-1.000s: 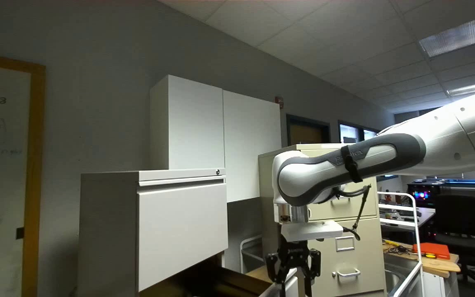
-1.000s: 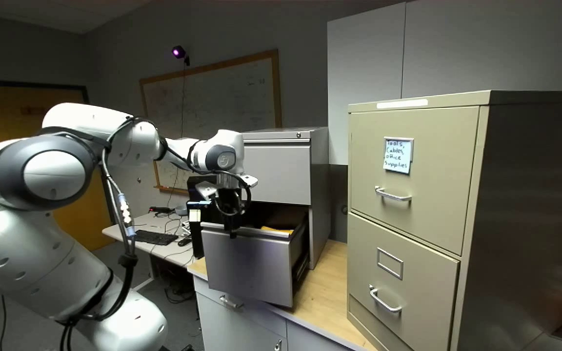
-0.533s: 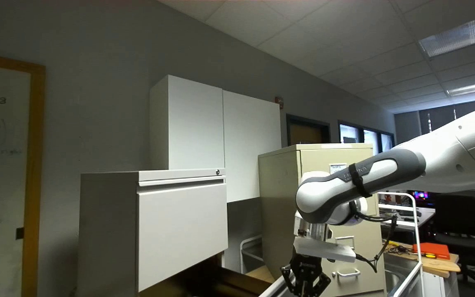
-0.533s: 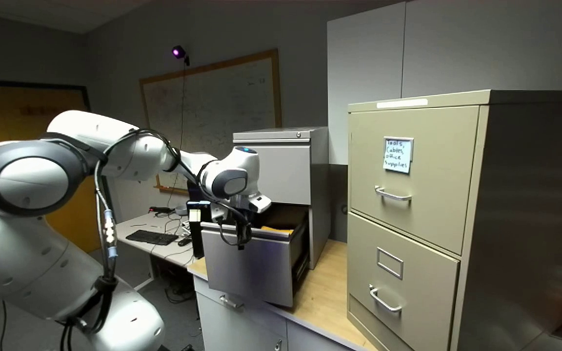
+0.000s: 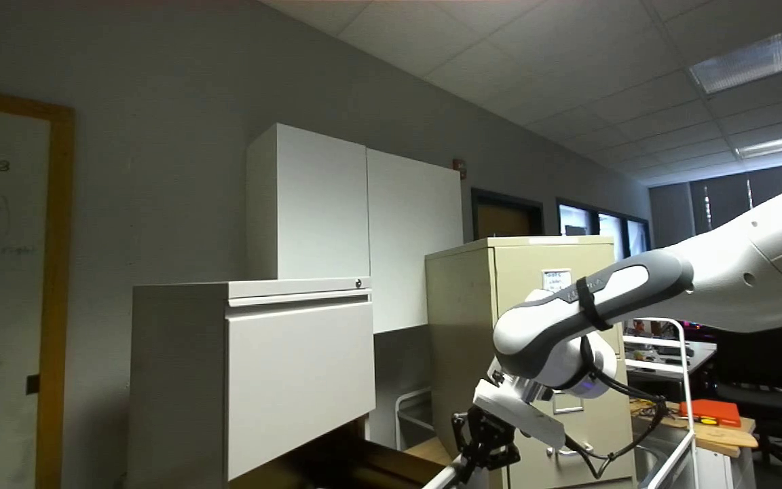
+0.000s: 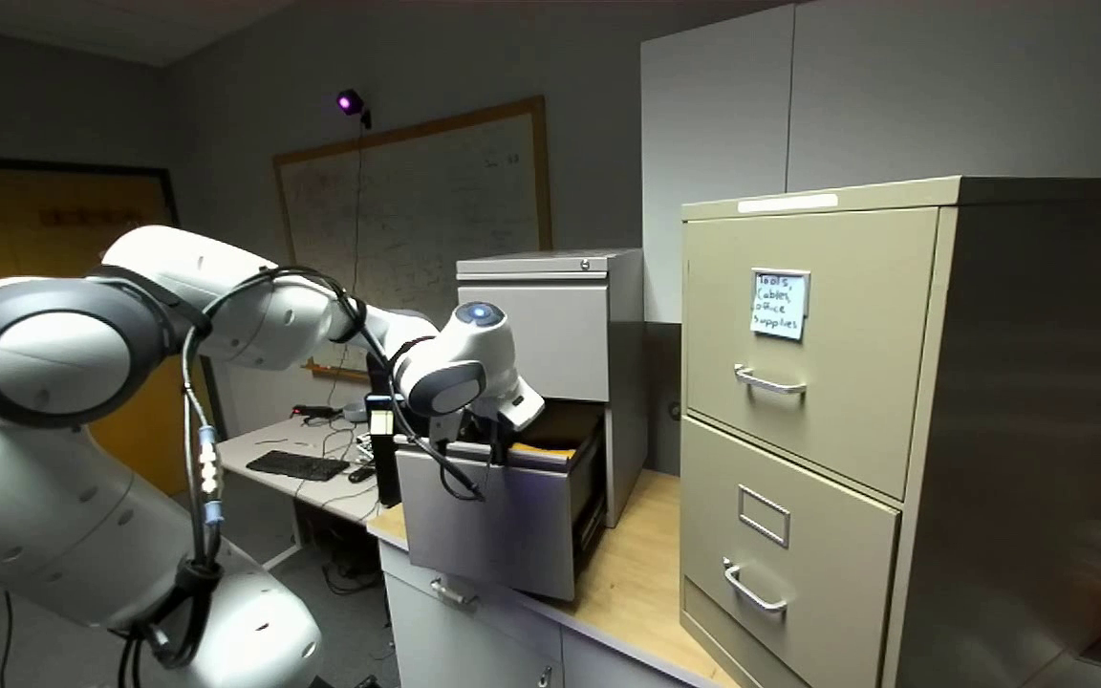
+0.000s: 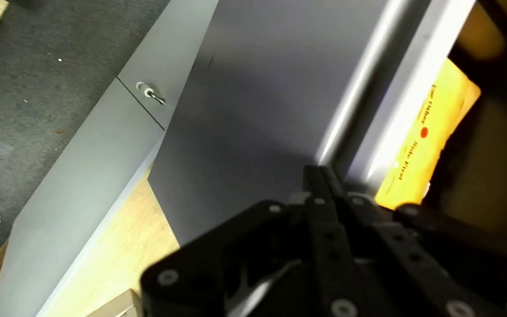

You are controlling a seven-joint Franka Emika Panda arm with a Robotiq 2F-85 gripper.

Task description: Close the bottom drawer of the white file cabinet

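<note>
In an exterior view we saw the bench [image 6: 646, 535] carrying the white file cabinet [image 6: 565, 334]. The bottom drawer [image 6: 503, 535] stood open at the cabinet's seven o'clock, yellow printed paper [image 7: 429, 143] inside. At six o'clock in the wrist view, the jaws were pressed together by the drawer's top edge; touching or not, we couldn't tell.

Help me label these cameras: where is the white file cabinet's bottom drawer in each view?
In an exterior view: bottom drawer, lower middle, cut off.
In an exterior view: bottom drawer, below centre, open.
Wrist view: bottom drawer, upper middle, slanted.
Shared landmark: gripper, at the drawer's top edge.
</note>
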